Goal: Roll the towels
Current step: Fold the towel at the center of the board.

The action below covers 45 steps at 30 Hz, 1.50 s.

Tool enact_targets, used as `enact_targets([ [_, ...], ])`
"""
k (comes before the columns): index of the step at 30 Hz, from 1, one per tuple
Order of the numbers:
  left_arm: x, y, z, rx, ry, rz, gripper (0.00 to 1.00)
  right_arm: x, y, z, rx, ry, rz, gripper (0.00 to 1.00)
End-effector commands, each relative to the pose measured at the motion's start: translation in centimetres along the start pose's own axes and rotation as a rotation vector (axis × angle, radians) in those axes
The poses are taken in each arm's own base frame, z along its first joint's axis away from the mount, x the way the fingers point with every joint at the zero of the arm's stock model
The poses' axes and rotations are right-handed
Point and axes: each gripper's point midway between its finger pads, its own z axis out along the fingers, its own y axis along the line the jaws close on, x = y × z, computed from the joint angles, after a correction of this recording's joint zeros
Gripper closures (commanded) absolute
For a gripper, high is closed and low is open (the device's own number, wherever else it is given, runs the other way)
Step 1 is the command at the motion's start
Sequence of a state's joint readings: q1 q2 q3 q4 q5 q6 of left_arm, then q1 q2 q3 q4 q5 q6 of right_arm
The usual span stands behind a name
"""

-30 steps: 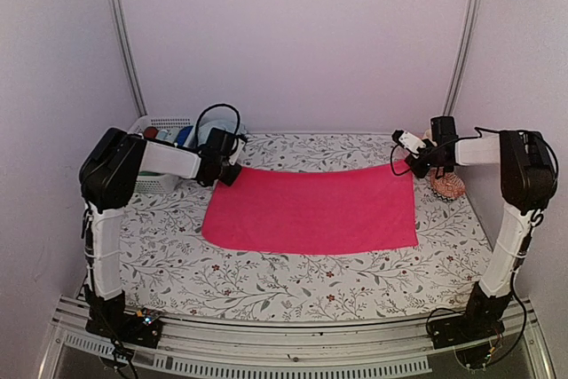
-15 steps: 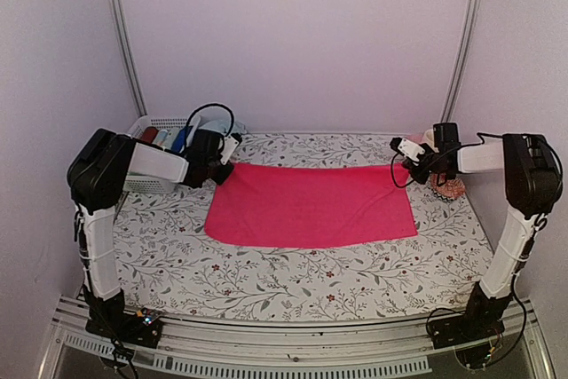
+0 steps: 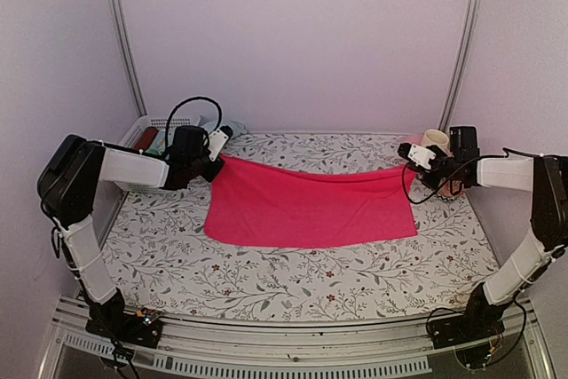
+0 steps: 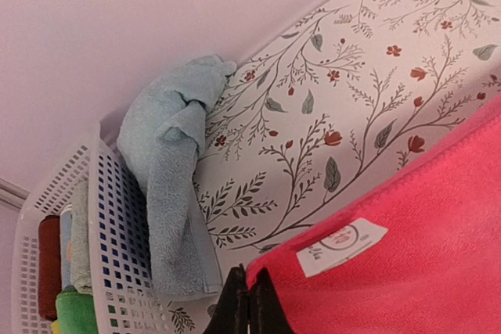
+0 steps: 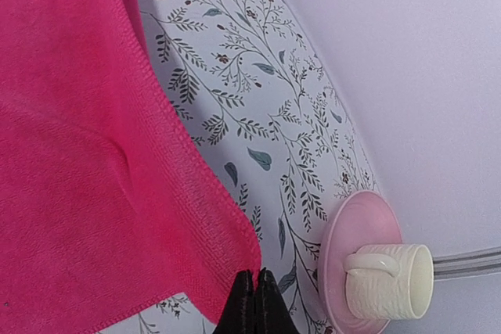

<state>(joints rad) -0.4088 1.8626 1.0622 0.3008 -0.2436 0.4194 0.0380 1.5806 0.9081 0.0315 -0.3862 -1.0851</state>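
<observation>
Your left hand [image 4: 246, 303] was clenched on the far left corner of the pink towel [image 3: 311, 206] and your right hand [image 5: 252, 291] on its far right corner. Both corners were raised, the rest lying on the counter [image 3: 266, 281]. The pale blue towel [image 4: 168, 170] was lying outside the basket [image 4: 94, 217], beside its wall.

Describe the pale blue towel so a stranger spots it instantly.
At the far left corner of the floral table, a white plastic basket stands. The crumpled pale blue towel slumps against its outer wall, unlike the red roll and green roll inside.

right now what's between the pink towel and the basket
The pale blue towel, slumped against the basket, then bare floral tablecloth before the pink towel; left wrist view shows it.
</observation>
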Motion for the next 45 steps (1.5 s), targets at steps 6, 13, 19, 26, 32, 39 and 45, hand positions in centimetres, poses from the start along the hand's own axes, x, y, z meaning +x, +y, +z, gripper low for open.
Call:
enact_targets([
  [6, 0.2, -1.4, -4.0, 0.035, 0.021, 0.052, 1.00, 0.6, 5.6, -3.5, -0.118, -0.012, -0.126, 0.97],
  [13, 1.8, -3.9, -6.2, 0.099, 0.064, 0.074, 1.00, 0.4, 7.8, -5.2, -0.154, -0.035, -0.174, 0.98],
  [19, 2.6, -5.9, -8.8, 0.145, 0.094, 0.089, 1.00, 1.1, 9.7, -5.9, -0.189, -0.028, -0.195, 0.98],
  [26, 2.5, -6.4, -12.1, 0.132, 0.080, 0.071, 1.00, 1.0, 10.3, -6.6, -0.186, -0.042, -0.189, 0.98],
  [32, 3.1, -6.9, -13.9, 0.131, 0.107, 0.098, 1.00, 0.2, 10.7, -7.5, -0.189, -0.084, -0.182, 0.98],
  [39, 4.7, -7.8, -14.3, 0.135, 0.184, 0.153, 1.00, 0.5, 11.5, -8.4, -0.229, -0.082, -0.166, 0.98],
  [45, 7.0, -8.0, -13.8, 0.105, 0.285, 0.191, 1.00, 0.9, 12.2, -9.6, -0.305, -0.087, -0.158, 0.99],
])
